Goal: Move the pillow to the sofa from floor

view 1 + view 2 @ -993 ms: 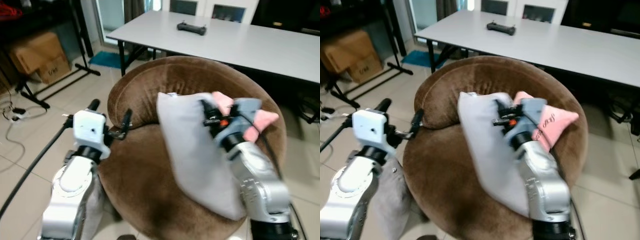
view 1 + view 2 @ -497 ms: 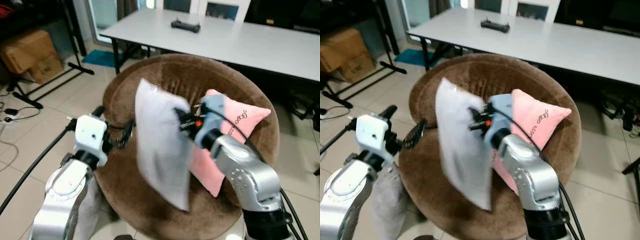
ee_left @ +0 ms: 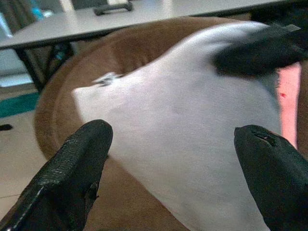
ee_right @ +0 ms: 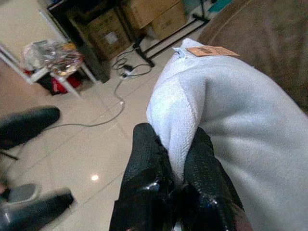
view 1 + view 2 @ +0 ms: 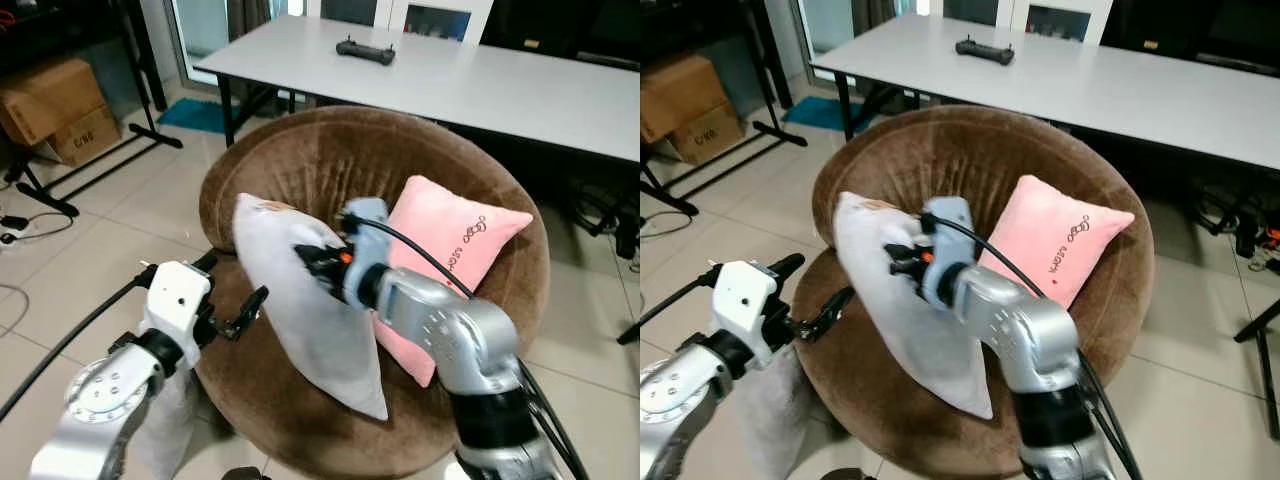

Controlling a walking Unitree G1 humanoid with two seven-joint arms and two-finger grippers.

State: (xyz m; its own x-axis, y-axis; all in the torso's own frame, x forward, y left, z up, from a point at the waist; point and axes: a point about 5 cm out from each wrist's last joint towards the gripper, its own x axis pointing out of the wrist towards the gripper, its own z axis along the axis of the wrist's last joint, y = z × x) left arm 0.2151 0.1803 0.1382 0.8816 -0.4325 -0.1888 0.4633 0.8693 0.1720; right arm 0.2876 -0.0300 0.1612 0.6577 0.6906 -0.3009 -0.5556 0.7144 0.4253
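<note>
The right gripper (image 4: 175,161) has its two fingers (image 4: 147,154) clamped on a fold at the edge of the grey pillow (image 5: 305,305), near the corner with the orange tag (image 4: 211,50). From that pinch the pillow hangs down and away, its long axis running slantwise from the high tagged corner to the low corner, which looks to rest on the seat of the sofa (image 5: 300,170). So the pillow is off the floor and over the seat, leaning up on edge rather than lying flat. Just beyond the right fingers, toward the backrest, a pink pillow (image 5: 445,250) leans against the sofa; the grey one stands close beside it, perhaps touching. The left gripper (image 5: 232,300) sits near the sofa's front rim, fingers (image 3: 72,168) wide apart, the grey pillow's broad face straight ahead between them but not touched. The right arm is the one holding and plainly nearer. Open seat lies below and on the left-gripper side of the pinch, so letting go there should lay the pillow down; the risk I judge is the low corner sliding over the front rim. A table (image 5: 520,80) stands well behind.
</note>
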